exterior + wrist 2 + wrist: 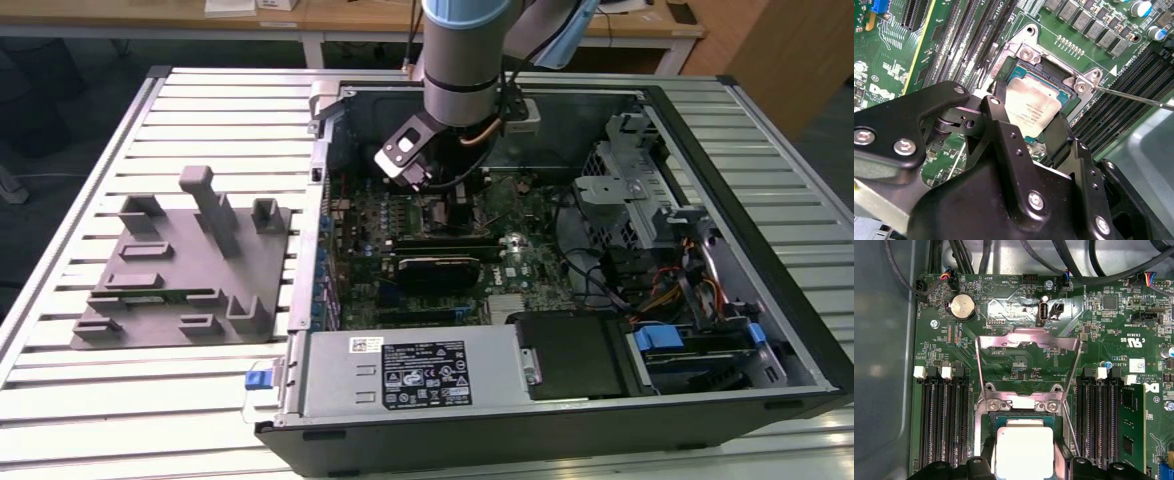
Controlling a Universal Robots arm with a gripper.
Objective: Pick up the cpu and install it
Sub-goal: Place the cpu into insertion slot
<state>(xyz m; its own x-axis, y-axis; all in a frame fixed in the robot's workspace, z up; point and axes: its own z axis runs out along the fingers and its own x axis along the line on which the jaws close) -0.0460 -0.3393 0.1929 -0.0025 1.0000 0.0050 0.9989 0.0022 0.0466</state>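
Down low, the gripper (1028,120) was still part open around two opposite edges of the cpu (1024,450), right over the socket (1026,52) on the motherboard (1019,290). It looked light, stiff and thin, probably delicate underneath, so the bare side edges seemed the right hold. Beyond it, the metal retaining frame (1026,341) stood flipped open.

Exterior view high, both wrist views share cpu (1031,107) (1024,452)

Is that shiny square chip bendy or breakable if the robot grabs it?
The cpu looks like a flat plate with a metal top, so it is probably stiff, not bendy. Its smooth top may be slippery. It looks thin and small, so it is likely light, and being flat, it should not roll.
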